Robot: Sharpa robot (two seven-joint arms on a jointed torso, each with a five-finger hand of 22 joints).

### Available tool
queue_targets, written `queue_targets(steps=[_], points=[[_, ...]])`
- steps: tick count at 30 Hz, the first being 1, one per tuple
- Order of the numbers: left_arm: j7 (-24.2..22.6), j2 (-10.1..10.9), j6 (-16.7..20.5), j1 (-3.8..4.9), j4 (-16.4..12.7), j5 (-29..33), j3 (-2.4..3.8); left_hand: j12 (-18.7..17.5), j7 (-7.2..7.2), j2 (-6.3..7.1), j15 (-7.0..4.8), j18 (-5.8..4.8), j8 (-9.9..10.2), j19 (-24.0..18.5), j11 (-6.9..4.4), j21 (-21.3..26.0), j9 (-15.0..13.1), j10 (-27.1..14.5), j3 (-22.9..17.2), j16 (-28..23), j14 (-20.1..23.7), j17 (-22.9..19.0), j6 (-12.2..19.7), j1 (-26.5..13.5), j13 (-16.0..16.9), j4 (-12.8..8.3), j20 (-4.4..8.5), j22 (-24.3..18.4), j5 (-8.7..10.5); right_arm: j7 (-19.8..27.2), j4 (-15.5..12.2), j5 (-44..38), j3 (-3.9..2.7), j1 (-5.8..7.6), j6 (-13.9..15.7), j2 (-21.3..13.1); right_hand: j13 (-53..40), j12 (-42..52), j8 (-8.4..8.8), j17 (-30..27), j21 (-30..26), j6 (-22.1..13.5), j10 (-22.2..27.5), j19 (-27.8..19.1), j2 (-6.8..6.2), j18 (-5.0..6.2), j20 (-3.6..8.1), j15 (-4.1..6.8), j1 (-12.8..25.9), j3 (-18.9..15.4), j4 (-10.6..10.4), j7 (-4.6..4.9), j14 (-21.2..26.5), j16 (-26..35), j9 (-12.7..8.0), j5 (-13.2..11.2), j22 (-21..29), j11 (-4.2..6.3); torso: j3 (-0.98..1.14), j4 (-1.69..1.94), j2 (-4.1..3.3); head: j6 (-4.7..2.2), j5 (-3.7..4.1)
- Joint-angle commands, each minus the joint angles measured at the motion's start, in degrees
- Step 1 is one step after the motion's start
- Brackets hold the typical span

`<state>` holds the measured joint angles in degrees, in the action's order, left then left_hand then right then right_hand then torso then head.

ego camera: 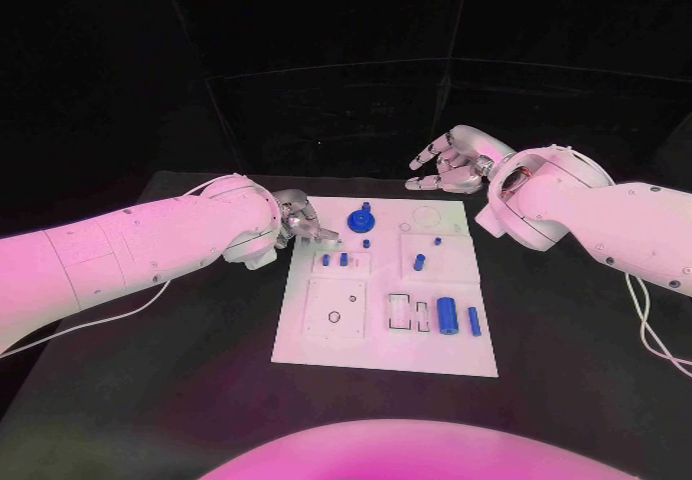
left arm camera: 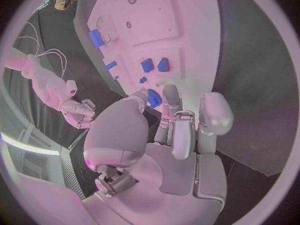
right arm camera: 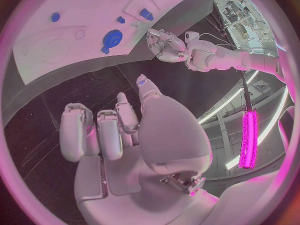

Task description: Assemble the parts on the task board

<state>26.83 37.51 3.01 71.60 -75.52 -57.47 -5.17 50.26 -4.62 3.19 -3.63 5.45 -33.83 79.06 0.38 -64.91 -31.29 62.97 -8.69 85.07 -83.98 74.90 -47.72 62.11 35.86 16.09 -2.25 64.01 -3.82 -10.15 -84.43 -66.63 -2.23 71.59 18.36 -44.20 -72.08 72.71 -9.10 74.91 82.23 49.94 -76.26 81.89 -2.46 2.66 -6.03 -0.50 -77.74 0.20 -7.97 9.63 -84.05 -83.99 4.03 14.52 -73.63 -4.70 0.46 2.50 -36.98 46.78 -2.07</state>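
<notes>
The left hand (ego camera: 299, 222) hovers at the far-left edge of the white board (ego camera: 325, 345), fingers loosely curled and holding nothing; the right hand (ego camera: 454, 160) hangs past the far-right corner, also empty, fingers bent but apart. Blue parts are scattered across the board — a round disc (ego camera: 361, 219) at the far end, small pegs (ego camera: 335, 259) mid-board, a cylinder (ego camera: 447, 315) near right. The risk: fingers closing near the disc could knock it or the pegs askew.

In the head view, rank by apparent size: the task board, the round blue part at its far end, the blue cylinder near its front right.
1. task board
2. blue cylinder
3. round blue part, nearly alike and farther away, so unsure.
</notes>
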Motion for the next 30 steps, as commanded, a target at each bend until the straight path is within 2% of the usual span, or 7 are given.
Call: queue_targets(steps=[1, 3, 6, 13, 18, 22, 30], points=[[-9.61, -0.17, 6.07, 0.11, -0.06, 5.14, 0.15, -3.32, -1.87, -0.18, 1.41, 1.69, 2.37, -3.55, 1.77, 7.09, 1.64, -5.24, 0.53, -5.91, -0.67, 0.68, 3.63, 3.01, -1.96, -0.59, -1.29, -6.64, -0.03, 0.48, -0.09, 0.01, -0.03, 0.10, 0.11, -0.05, 0.05, -0.18, -0.34, 4.55, -0.37, -0.05, 0.35, -0.50, 0.19, 0.87, -0.05, 0.54, -0.49, -0.15, -0.34, -0.10, -3.56, 0.37, -0.08, 0.28, 0.05, 0.24, 0.03, -0.07, -0.03, -0.11, 0.03], [-13.33, -0.58, 6.95, 0.12, 0.33, 5.60, 0.15, -6.24, -3.38, -0.35, 2.52, 2.16, 3.97, -5.40, 3.31, 10.77, 3.07, -9.53, 0.15, -11.83, 2.60, -6.11, 5.59, 6.85, -3.76, -2.08, -2.34, -9.96, -0.06, 0.47, -0.07, 0.01, -0.03, 0.10, 0.11, -0.06, 0.05, -0.18, -0.34, 4.55, -0.37, -0.05, 0.35, -0.50, 0.19, 0.87, -0.05, 0.54, -0.49, -0.15, -0.34, -0.10, -3.56, 0.37, -0.08, 0.28, 0.05, 0.24, 0.03, -0.06, -0.03, -0.24, 0.12], [-19.61, -1.70, 7.86, 0.10, 1.32, 4.29, -0.07, -11.18, -4.82, -0.40, 4.29, 4.44, 6.24, -12.76, 4.93, 23.91, 5.50, -14.87, -1.95, -24.29, 10.54, -19.43, 7.07, 14.05, -7.32, -5.63, -3.58, -21.71, -0.10, 0.47, -0.04, 0.01, -0.03, 0.10, 0.10, -0.05, 0.05, -0.19, -0.34, 4.55, -0.37, -0.06, 0.36, -0.50, 0.19, 0.87, -0.05, 0.53, -0.48, -0.15, -0.35, -0.10, -3.56, 0.37, -0.09, 0.28, 0.05, 0.24, 0.02, -0.08, -0.04, -0.54, 0.50], [-30.57, -4.62, 9.44, -0.05, 4.19, -7.54, -2.06, -21.28, -5.00, 2.04, 5.17, 5.23, 13.18, -13.68, 5.71, 26.97, 13.57, -15.53, -6.38, -30.51, 13.99, -27.15, 2.59, 21.32, -17.59, -9.98, -4.85, -23.91, 0.06, 0.54, 0.12, 0.01, -0.03, 0.10, -0.02, 0.13, 0.08, -0.20, -0.35, 4.58, -0.40, -0.12, 0.37, -0.51, 0.21, 0.87, -0.05, 0.53, -0.46, -0.22, -0.43, -0.09, -3.57, 0.37, -0.10, 0.30, 0.09, 0.23, 0.05, -0.12, -0.05, -0.98, 0.85], [-33.07, -6.63, 9.62, -0.18, 6.36, -16.30, -2.89, -24.61, -4.41, 3.29, 4.83, 4.84, 16.77, -10.46, 5.62, 24.76, 17.47, -14.04, -6.92, -24.29, 8.90, -22.46, -0.42, 21.53, -22.21, -11.40, -4.74, -22.59, 0.06, 0.59, 0.22, 0.01, -0.03, 0.10, -0.11, 0.36, 0.08, -0.20, -0.35, 4.58, -0.40, -0.12, 0.37, -0.51, 0.21, 0.87, -0.05, 0.53, -0.46, -0.22, -0.43, -0.09, -3.57, 0.37, -0.10, 0.30, 0.09, 0.23, 0.06, -0.15, -0.07, -1.24, 1.06], [-32.44, -8.06, 8.06, -0.27, 8.03, -21.76, -3.13, -26.08, -3.91, 3.89, 4.50, 3.06, 18.85, -4.43, 5.38, 14.45, 19.56, -13.20, -6.42, -17.58, 4.48, -16.80, -1.73, 20.71, -24.67, -11.91, -4.36, -13.33, 0.07, 0.63, 0.30, 0.01, -0.03, 0.09, -0.18, 0.53, 0.04, -0.15, -0.36, 4.59, -0.40, -0.12, 0.34, -0.50, 0.25, 0.87, -0.05, 0.53, -0.50, -0.21, -0.44, -0.09, -3.58, 0.37, -0.10, 0.34, 0.07, 0.23, 0.04, -0.17, -0.08, -1.33, 1.21], [-31.35, -10.84, 5.85, -0.74, 11.41, -26.20, -3.53, -27.34, -3.72, 3.73, 4.17, 2.15, 20.24, -1.68, 5.14, 9.12, 20.90, -13.29, -5.86, -13.02, 1.94, -12.58, -2.61, 20.47, -26.42, -12.40, -4.04, -8.42, 0.04, 0.64, 0.39, 0.01, -0.03, 0.09, -0.24, 0.77, 0.04, -0.15, -0.36, 4.59, -0.40, -0.12, 0.34, -0.50, 0.25, 0.87, -0.05, 0.53, -0.50, -0.21, -0.44, -0.09, -3.58, 0.37, -0.10, 0.34, 0.07, 0.23, 0.01, -0.19, -0.09, -1.44, 1.46]])
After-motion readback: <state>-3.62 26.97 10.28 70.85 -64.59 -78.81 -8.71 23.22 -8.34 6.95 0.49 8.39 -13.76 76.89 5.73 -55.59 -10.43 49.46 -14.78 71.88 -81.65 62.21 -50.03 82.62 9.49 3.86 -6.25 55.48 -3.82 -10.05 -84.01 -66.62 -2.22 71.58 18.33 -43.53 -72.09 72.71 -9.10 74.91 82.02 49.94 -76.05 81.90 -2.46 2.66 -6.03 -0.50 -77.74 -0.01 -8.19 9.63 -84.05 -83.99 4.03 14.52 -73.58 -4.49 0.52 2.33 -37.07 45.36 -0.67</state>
